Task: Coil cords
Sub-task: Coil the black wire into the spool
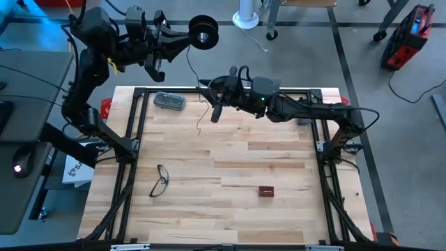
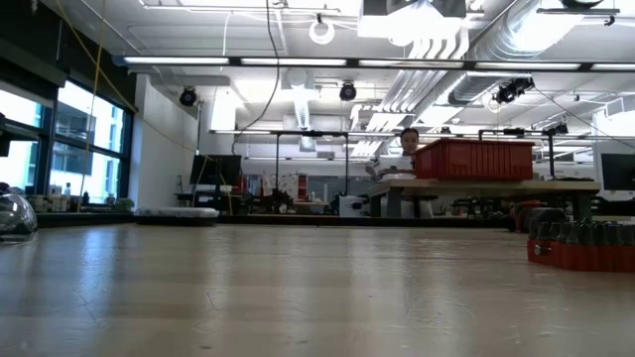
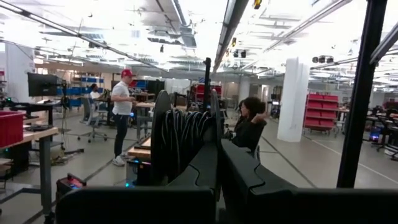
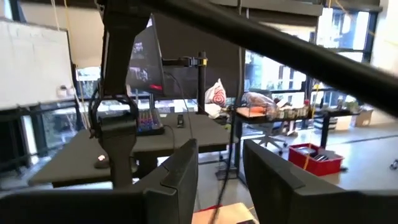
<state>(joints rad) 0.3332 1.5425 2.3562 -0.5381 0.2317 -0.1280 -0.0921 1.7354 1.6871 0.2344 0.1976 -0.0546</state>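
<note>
One thin dark wire [image 1: 197, 97] trails from a round black reel [image 1: 203, 31].

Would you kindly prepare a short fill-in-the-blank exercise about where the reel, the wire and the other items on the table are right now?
1. The left end effector is shut on the black ____, past the table's far edge.
2. From the reel a thin ____ hangs down toward the right end effector.
3. The black-framed ____ lie on the table near its left side.
4. The small ____ block lies toward the table's near edge.

Missing words: reel; wire; eyeglasses; red
</note>
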